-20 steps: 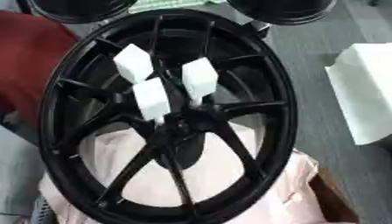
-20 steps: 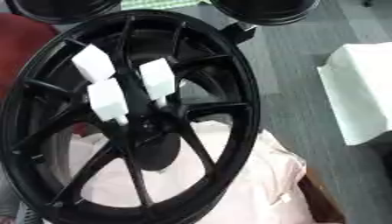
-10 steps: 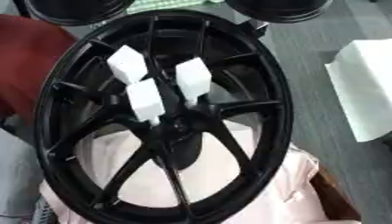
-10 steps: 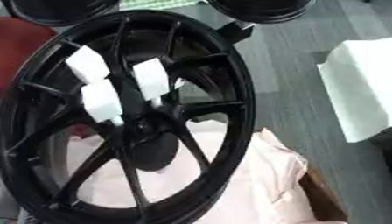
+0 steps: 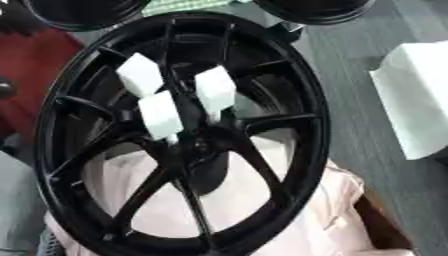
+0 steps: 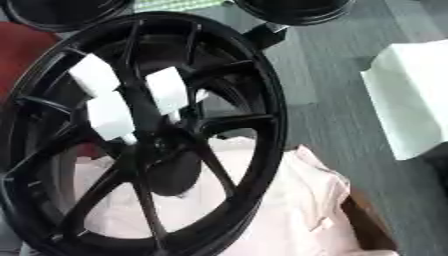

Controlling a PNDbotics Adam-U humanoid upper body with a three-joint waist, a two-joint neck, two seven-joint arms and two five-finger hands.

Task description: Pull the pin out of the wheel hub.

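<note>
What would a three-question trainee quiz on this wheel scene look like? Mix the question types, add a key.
1. True or false: three white blocks sit up against the spokes of the black wheel, near its hub.
2. Multiple choice: what lies under and behind the wheel's lower part? A) pale pink cloth B) a blue tray C) a coil of rope
3. Fill in: the white boxy object lies off to the wheel's ____ side, on the grey floor.

Key: 1 true; 2 A; 3 right. Note that part of a robot hand shows at the left edge of the left eye view.
</note>
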